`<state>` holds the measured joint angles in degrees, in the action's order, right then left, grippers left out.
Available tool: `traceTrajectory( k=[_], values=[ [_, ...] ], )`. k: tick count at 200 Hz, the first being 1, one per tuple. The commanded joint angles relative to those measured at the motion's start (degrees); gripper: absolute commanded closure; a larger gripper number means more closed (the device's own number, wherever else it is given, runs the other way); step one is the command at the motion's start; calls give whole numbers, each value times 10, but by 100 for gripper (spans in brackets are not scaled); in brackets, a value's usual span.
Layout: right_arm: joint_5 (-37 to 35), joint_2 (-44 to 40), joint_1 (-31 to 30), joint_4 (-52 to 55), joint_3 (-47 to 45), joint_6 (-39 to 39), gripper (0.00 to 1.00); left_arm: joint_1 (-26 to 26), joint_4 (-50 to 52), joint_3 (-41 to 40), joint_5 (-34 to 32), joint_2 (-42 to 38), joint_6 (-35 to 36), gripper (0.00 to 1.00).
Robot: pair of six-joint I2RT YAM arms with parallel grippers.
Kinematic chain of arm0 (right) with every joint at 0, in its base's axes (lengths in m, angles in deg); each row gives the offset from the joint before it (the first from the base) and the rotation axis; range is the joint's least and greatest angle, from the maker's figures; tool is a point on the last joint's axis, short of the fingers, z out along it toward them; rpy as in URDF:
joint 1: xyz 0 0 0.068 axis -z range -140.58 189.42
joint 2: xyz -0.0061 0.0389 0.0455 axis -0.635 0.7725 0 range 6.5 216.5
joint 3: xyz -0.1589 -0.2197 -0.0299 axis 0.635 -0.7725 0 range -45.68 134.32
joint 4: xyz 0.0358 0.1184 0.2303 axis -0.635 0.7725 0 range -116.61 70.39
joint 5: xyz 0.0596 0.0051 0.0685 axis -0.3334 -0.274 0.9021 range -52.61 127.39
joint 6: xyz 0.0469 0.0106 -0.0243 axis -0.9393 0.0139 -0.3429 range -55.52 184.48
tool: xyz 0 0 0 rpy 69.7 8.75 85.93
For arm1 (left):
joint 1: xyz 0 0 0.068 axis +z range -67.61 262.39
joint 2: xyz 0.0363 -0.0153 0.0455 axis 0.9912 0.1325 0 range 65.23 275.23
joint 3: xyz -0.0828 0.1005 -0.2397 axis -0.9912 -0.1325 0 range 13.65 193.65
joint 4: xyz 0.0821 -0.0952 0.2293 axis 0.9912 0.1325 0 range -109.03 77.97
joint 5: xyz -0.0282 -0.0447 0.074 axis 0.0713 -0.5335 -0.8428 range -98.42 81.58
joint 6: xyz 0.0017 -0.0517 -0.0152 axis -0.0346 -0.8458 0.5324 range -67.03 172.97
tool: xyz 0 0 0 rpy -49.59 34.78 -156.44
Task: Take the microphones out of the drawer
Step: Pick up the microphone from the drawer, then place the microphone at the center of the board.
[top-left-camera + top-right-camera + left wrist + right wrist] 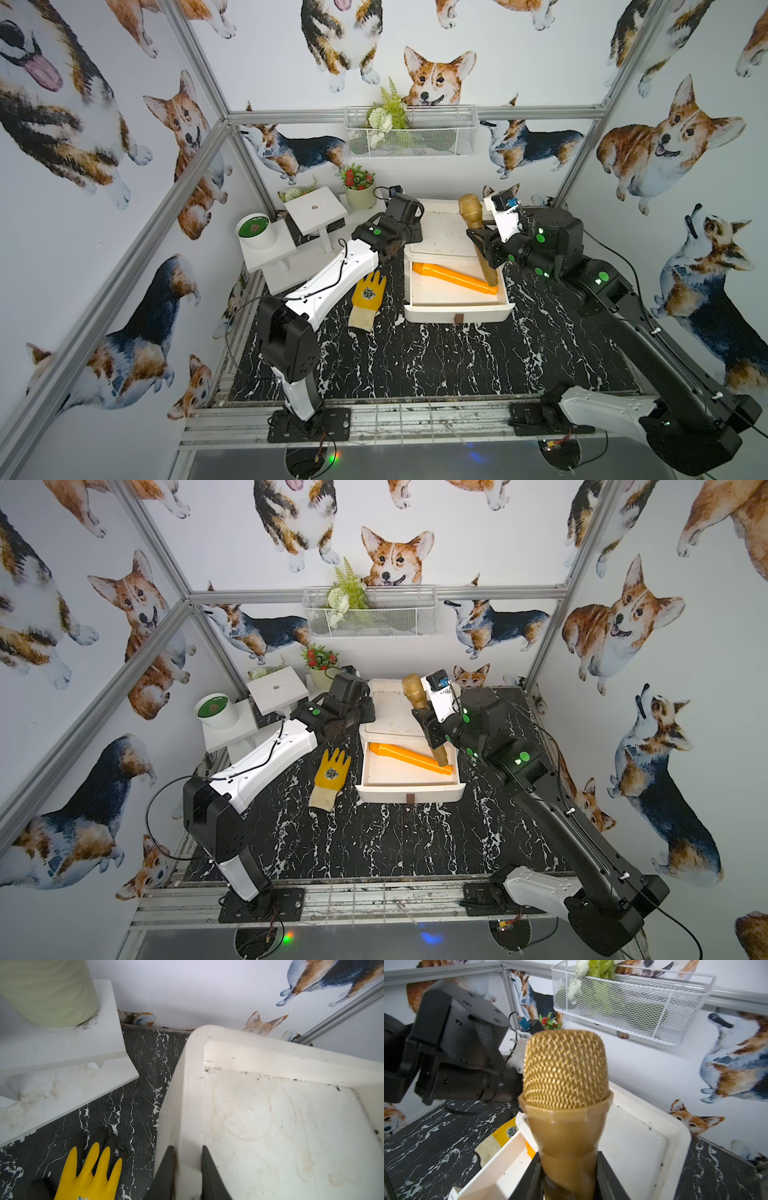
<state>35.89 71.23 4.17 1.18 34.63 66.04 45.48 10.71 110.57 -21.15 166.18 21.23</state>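
Right hand: (569,1180) closed partway around the microphone (564,1072), one finger on each side of the gold handle just below the mesh head.
Microphone: held head up and tilted toward the back wall. Its tail points down over the open drawer (457,311), near the drawer's right wall. Whether the tail touches anything inside cannot be told.
In the drawer: an orange tube (453,277) lies slantwise, with one end right beside the microphone's tail.
Left hand: (188,1172) pinched tight on the left rim of the white drawer unit (270,1118), bracing it.
Step in hand: lifting out, judged about halfway done.
Doing it well: raise the microphone along the line of its handle until the tail is above the drawer walls, and only then carry it sideways. Keep the squeeze even, since the smooth tapered handle could slide down between the fingers. Keep the tail off the orange tube so the tube is not dragged. The left hand should hold the unit down throughout.
Further out: a yellow glove (366,297) lies on the tabletop (436,365), left of the drawer. The marble in front of the drawer looks suitable for setting the microphone down.
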Motion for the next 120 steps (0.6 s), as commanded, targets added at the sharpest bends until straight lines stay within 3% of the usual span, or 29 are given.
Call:
traceTrajectory(
  k=[1, 52, 94, 120],
  values=[
    [-85, -10, 18, 21, 11, -10, 100, 3, 50, -5, 18, 2, -58, 100],
    [-101, -36, 144, 77, -5, -71, 100, 2, 52, -9, 18, -1, -58, 100],
    [-38, -59, 257, 77, -66, -129, 100, 3, 56, -7, 16, -2, -55, 100],
    [-9, -50, 288, 74, -106, -145, 100, 3, 58, -5, 17, -1, -56, 100]
  ],
)
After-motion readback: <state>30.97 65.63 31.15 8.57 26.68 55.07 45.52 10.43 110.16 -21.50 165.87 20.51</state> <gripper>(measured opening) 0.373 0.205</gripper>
